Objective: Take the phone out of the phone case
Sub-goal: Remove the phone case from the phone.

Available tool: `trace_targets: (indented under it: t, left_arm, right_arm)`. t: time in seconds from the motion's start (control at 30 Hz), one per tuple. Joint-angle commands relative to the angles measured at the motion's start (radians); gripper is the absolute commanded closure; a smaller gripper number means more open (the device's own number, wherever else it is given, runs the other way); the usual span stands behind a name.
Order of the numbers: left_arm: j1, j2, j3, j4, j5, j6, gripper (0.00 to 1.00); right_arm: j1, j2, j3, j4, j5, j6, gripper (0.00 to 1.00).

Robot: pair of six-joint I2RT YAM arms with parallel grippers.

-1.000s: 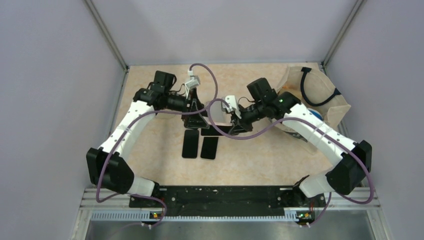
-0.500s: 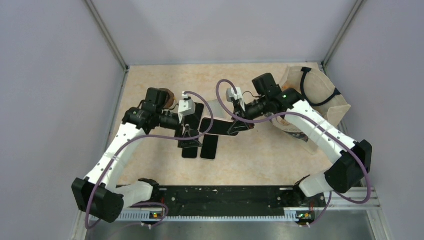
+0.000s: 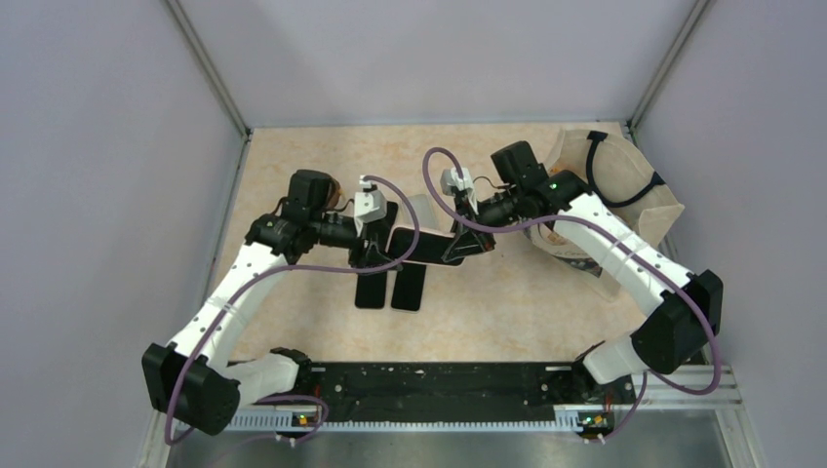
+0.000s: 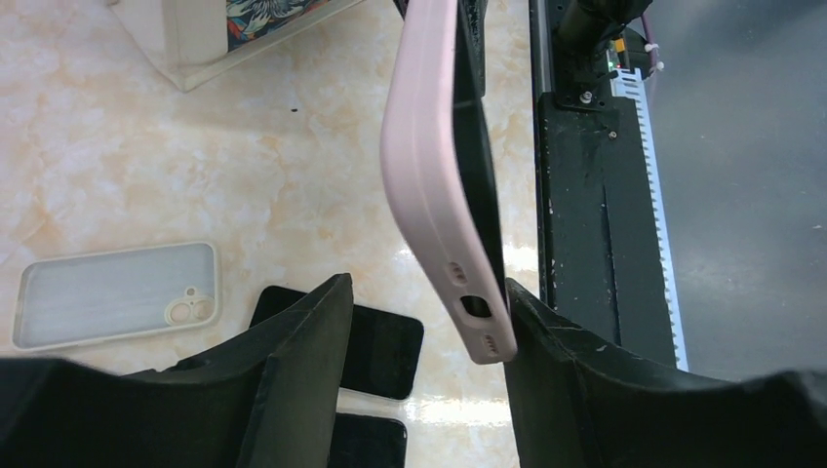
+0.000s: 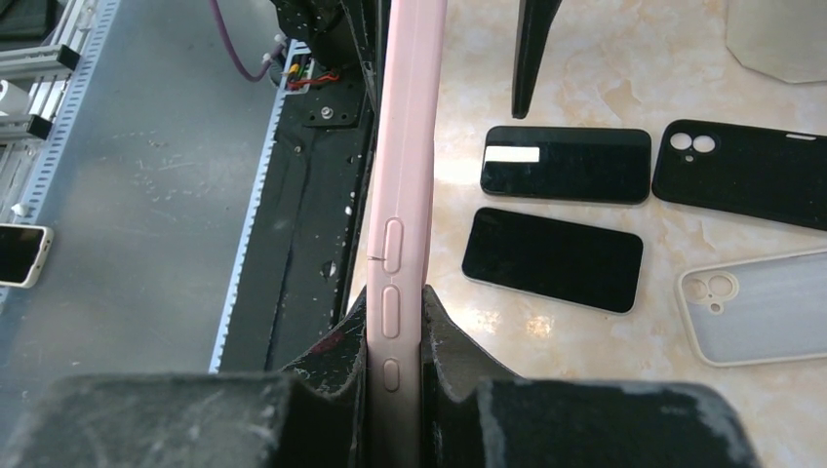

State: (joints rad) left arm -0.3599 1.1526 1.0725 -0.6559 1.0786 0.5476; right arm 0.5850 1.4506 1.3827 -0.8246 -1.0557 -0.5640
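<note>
A phone in a pink case (image 3: 421, 246) hangs above the table, its dark screen (image 4: 477, 166) facing mostly up. My right gripper (image 3: 458, 244) is shut on the case's side, the fingers pressing both faces at the side buttons (image 5: 393, 322). My left gripper (image 3: 378, 250) is open around the other end. In the left wrist view the case's bottom end with the charging port (image 4: 475, 310) sits between the fingers (image 4: 302, 361), close against the right one, with a wide gap to the left one.
Two bare black phones (image 3: 372, 282) (image 3: 410, 289) lie side by side on the table below the held phone. A black case (image 5: 741, 174) and a clear case (image 5: 761, 307) lie nearby. A beige bag (image 3: 624, 185) stands at the back right.
My left gripper dipped toward the phones on the table, then rose and now straddles the case's free end. My right gripper kept its hold and shifted the phone slightly.
</note>
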Motion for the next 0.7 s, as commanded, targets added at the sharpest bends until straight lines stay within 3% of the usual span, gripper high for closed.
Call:
trace_targets:
  t: [0.0, 0.03, 0.1, 0.17, 0.2, 0.4, 0.67]
  left_arm:
    - [-0.013, -0.001, -0.003, 0.058, 0.001, -0.02, 0.43]
    - [-0.014, -0.001, -0.005, 0.059, 0.002, -0.018, 0.48]
    - [-0.019, 0.001, -0.01, 0.059, 0.002, -0.006, 0.68]
    - [-0.027, 0.0, -0.014, 0.049, -0.003, 0.022, 0.94]
    - [-0.035, -0.002, -0.014, 0.035, -0.008, 0.068, 1.0]
    - [-0.094, 0.02, 0.027, -0.241, -0.034, 0.54, 1.0]
    - [-0.151, 0.108, 0.161, -0.465, -0.124, 0.986, 1.0]
  right_arm:
    - [-0.01, -0.013, 0.054, 0.062, -0.068, 0.003, 1.0]
    - [-0.01, -0.012, 0.053, 0.063, -0.072, 0.004, 1.0]
    - [-0.01, -0.011, 0.051, 0.069, -0.081, 0.011, 1.0]
    - [-0.011, -0.01, 0.047, 0.071, -0.089, 0.015, 1.0]
    - [-0.011, -0.008, 0.047, 0.071, -0.094, 0.016, 1.0]
    - [-0.011, 0.005, 0.026, 0.068, -0.155, 0.009, 1.0]
    - [-0.009, 0.022, -0.014, 0.063, -0.261, -0.007, 1.0]
